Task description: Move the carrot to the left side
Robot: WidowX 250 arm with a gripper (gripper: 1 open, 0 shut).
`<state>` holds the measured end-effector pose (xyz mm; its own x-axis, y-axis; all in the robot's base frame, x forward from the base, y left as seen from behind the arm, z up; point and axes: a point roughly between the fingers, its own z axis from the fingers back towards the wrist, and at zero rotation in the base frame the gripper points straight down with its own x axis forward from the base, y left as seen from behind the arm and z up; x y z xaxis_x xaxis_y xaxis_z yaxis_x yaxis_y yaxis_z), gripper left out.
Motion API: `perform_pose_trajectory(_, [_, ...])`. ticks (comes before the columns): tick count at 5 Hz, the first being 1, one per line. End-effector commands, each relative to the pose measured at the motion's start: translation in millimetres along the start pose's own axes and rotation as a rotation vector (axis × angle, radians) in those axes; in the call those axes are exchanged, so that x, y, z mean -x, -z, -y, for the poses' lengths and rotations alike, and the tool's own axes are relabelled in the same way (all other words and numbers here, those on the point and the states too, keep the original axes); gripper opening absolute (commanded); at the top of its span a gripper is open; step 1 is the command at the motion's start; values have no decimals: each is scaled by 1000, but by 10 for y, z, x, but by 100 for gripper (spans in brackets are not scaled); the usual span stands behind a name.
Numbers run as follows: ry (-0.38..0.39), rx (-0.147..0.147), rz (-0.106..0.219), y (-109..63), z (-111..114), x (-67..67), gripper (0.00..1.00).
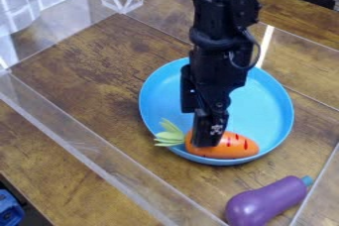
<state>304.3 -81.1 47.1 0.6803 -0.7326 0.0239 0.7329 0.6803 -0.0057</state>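
The carrot (228,147) is a stubby orange toy with dark grooves and pale green leaves (169,134) pointing left. It lies at the near edge of a blue plate (272,111). My gripper (208,131) points straight down over the carrot's leafy end, low in the plate, with its jaws open. One dark finger (211,127) stands against the carrot's top; the other finger is hidden behind the hand. I cannot tell whether the fingers touch the carrot.
A purple eggplant toy (265,201) lies on the wooden table at the lower right. A clear plastic wall (79,136) runs along the table's left and near sides. Bare wood (93,56) spreads to the left of the plate.
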Motion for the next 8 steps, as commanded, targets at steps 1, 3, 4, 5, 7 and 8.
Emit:
perform_pose_trajectory(1, [-24,-20,30,-73,-89,5,100])
perform_pose_trajectory(3, [-51,-38,44,-153,-160,-3,100])
perform_pose_trajectory(4, [-60,-48,52,-189,-193,-13,100])
perform_pose_trajectory(5, [-10,-54,59,-128,-163,-87,100])
perform_pose_trajectory(7, [103,-66,79,23,-76,-222,100])
perform_pose_trajectory(8, [136,-71,87,93,-41,-267,100])
